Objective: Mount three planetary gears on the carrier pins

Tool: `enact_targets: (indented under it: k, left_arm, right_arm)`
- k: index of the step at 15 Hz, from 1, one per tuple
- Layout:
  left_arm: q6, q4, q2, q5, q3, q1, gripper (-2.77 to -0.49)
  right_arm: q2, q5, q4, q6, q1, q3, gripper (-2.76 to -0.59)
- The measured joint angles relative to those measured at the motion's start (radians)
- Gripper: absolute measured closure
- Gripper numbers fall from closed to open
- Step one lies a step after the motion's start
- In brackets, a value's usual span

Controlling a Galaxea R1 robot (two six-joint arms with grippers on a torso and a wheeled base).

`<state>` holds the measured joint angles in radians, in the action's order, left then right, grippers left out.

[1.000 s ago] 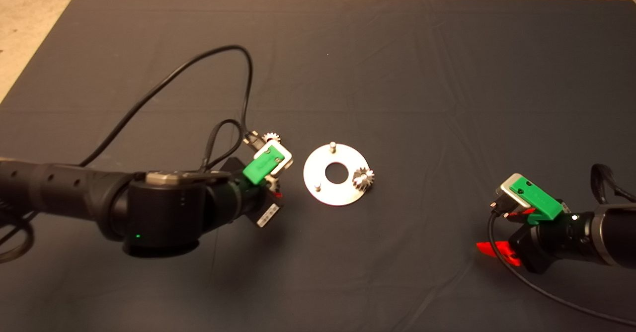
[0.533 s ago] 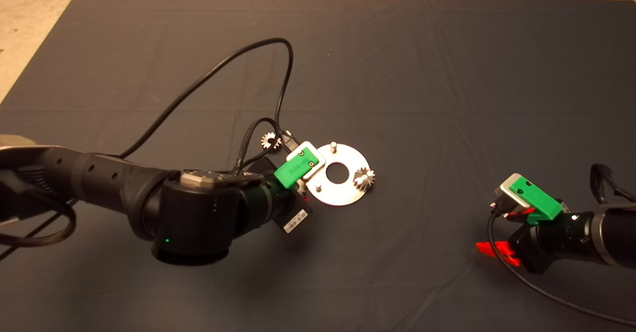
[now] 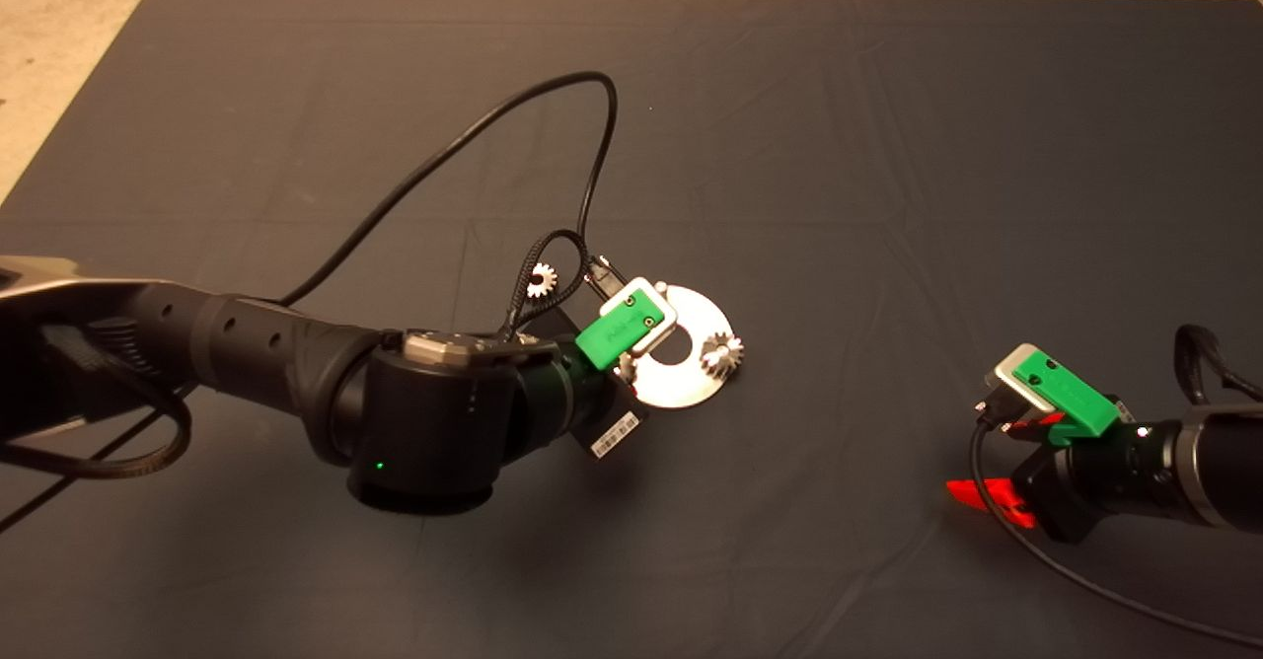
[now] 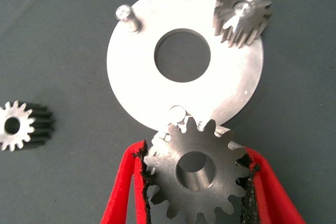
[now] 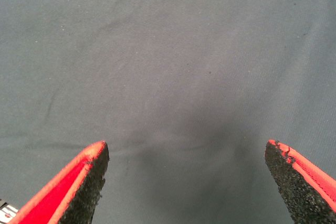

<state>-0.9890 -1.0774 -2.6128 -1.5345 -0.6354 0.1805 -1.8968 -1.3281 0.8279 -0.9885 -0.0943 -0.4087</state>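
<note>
The round silver plate [image 3: 691, 388] [image 4: 131, 77] lies mid-mat. One planetary gear [image 3: 721, 352] [image 4: 242, 14] sits on a carrier pin at the plate's right edge. Two pins stand bare, one [image 3: 660, 287] [image 4: 127, 15] at the far rim and one [image 4: 177, 114] at the near-left rim. My left gripper [image 4: 197, 166] is shut on a second gear [image 4: 197, 174], held flat just above and slightly short of that near-left pin. In the head view the wrist hides these fingers. A third gear [image 3: 541, 280] [image 4: 16, 126] lies loose on the mat, left of the plate. My right gripper [image 3: 1011, 467] [image 5: 186, 182] rests open at the lower right.
The left arm's black cable [image 3: 474, 136] loops over the mat behind the plate. The dark mat [image 3: 888, 195] stretches wide around the plate, with bare floor [image 3: 59, 67] past its far-left edge.
My left arm has moved right, away from the loose gear and over the plate's near-left rim, carrying its gear. The right arm has not moved.
</note>
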Motion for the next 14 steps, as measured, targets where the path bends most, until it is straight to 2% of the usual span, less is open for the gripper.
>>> enact_targets:
  k: [2,4,7,9,14]
  left_arm:
    - [0.0,0.0,-0.006,0.004,-0.023,0.0,-0.7]
    - [0.0,-0.001,-0.018,-0.003,-0.057,0.0,-0.7]
    - [0.003,-0.003,-0.041,0.002,-0.087,-0.011,-0.7]
    - [0.003,-0.006,-0.044,0.015,-0.09,-0.014,-0.71]
    - [0.003,-0.034,-0.041,0.015,-0.09,-0.045,-0.69]
  right_arm:
    - [0.002,0.001,0.0,0.0,0.0,0.0,-2.2]
    - [0.002,0.002,0.0,0.0,0.0,0.0,-2.2]
    - [0.005,0.006,0.0,0.0,0.0,0.0,-2.2]
    - [0.022,0.004,0.001,0.0,0.0,0.0,-2.2]
    - [0.021,0.005,0.002,0.0,0.0,0.0,-2.2]
